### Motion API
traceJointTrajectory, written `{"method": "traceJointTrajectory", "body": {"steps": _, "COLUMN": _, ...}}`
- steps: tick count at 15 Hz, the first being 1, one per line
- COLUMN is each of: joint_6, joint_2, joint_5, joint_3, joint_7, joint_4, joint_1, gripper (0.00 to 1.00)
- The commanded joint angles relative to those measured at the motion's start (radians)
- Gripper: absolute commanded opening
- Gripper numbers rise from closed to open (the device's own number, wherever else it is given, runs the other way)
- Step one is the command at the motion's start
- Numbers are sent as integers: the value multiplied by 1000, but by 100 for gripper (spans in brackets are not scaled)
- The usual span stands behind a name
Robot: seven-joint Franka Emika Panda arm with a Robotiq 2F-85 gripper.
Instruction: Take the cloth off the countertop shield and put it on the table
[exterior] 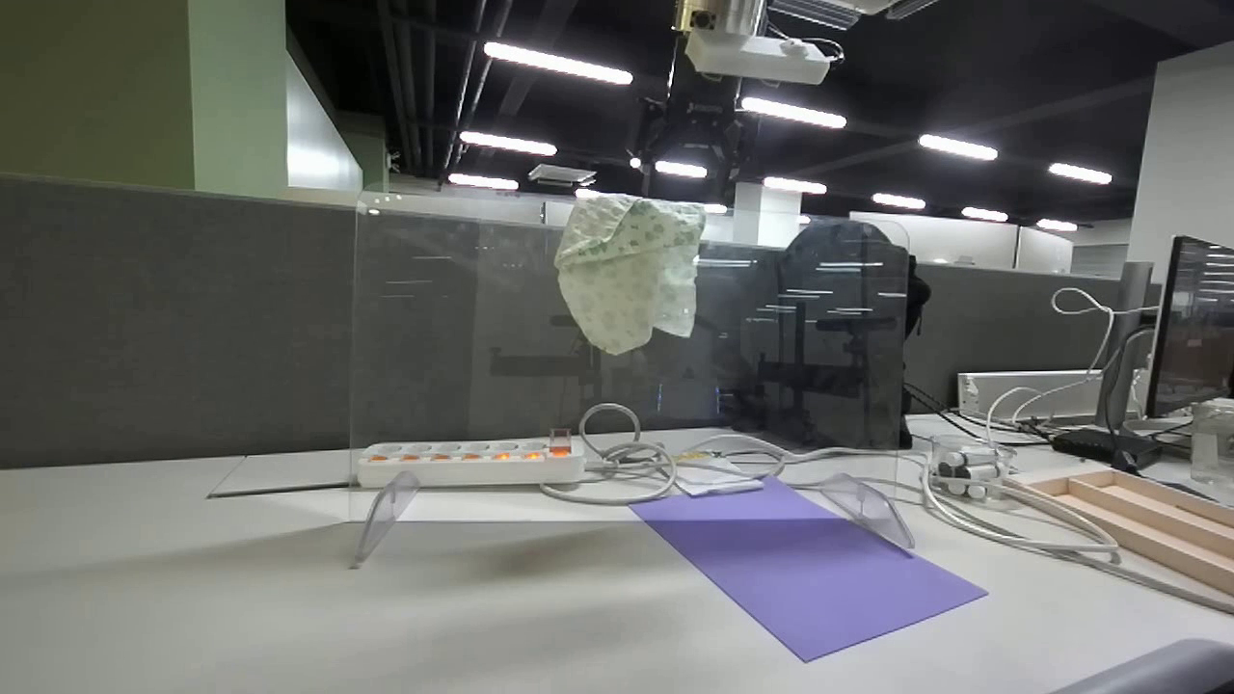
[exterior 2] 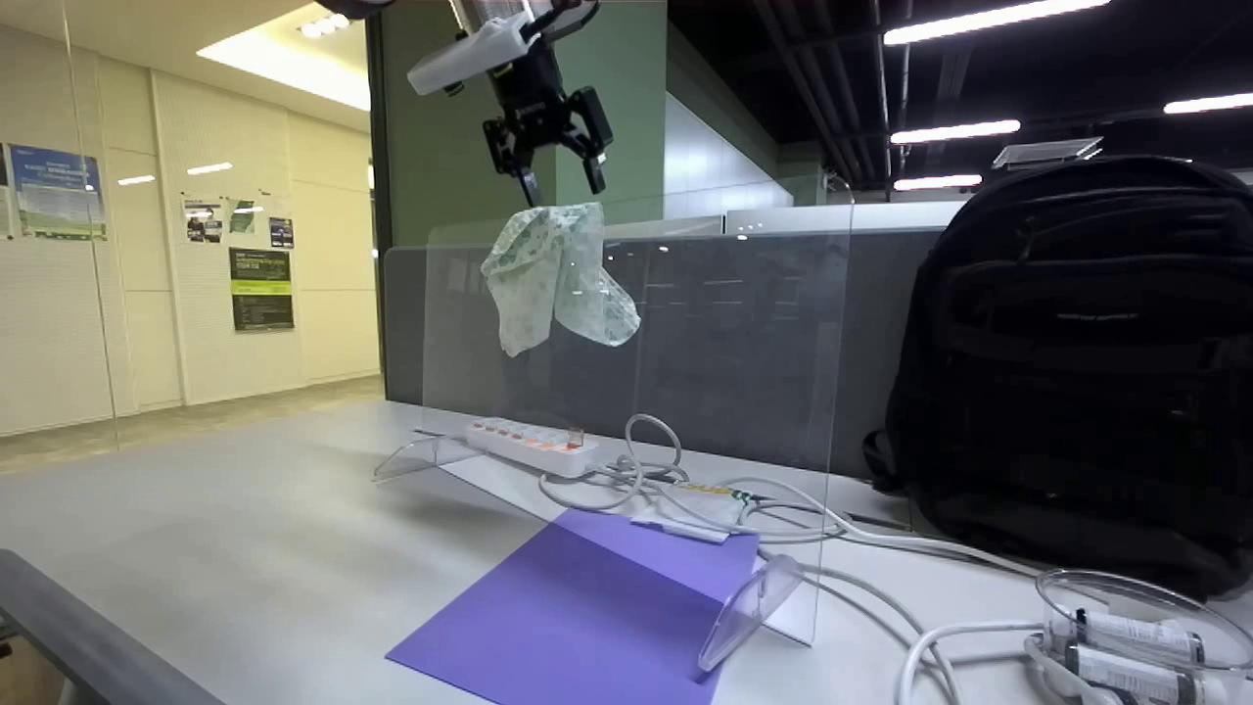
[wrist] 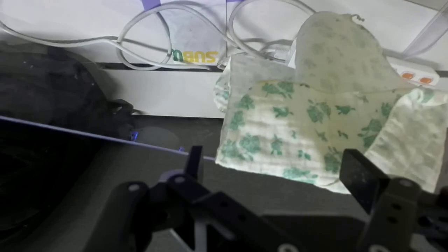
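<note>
The cloth is pale with green flower prints. It hangs draped over the top edge of the clear shield in both exterior views, as the cloth point(exterior: 631, 280) and the cloth point(exterior 2: 529, 294) show. The shield point(exterior: 434, 328) stands upright on two clear feet on the white table point(exterior: 193, 607); it also shows in an exterior view point(exterior 2: 734, 343). My gripper point(exterior 2: 564, 184) is open and empty just above the cloth's top fold. In the wrist view, the gripper's point(wrist: 274, 162) fingers are spread wide, with the cloth point(wrist: 297, 119) beyond and between them. Contact with the cloth is not visible.
A purple sheet point(exterior: 810, 578) lies partly under the shield. A white power strip point(exterior: 472, 465) and looped cables point(exterior: 656, 463) lie behind it. A black backpack point(exterior 2: 1077, 392), a clear container with small bottles point(exterior 2: 1136, 636) and a wooden tray point(exterior: 1138, 511) are nearby.
</note>
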Motion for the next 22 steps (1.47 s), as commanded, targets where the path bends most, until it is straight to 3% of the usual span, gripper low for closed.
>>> {"method": "traceJointTrajectory", "body": {"steps": 1, "joint_6": 14, "joint_2": 16, "joint_5": -95, "joint_3": 15, "joint_7": 141, "joint_4": 3, "joint_1": -14, "gripper": 100}}
{"method": "traceJointTrajectory", "body": {"steps": 11, "joint_6": -11, "joint_2": 47, "joint_5": -144, "joint_3": 15, "joint_7": 198, "joint_4": 0, "joint_1": 0, "gripper": 100}}
{"method": "traceJointTrajectory", "body": {"steps": 12, "joint_6": -13, "joint_2": 54, "joint_5": -129, "joint_3": 12, "joint_7": 179, "joint_4": 3, "joint_1": 4, "gripper": 75}}
{"method": "traceJointTrajectory", "body": {"steps": 14, "joint_6": -11, "joint_2": 64, "joint_5": -119, "joint_3": 9, "joint_7": 169, "joint_4": 4, "joint_1": 7, "gripper": 68}}
{"method": "traceJointTrajectory", "body": {"steps": 22, "joint_6": -17, "joint_2": 80, "joint_5": -77, "joint_3": 3, "joint_7": 127, "joint_4": 1, "joint_1": 22, "gripper": 10}}
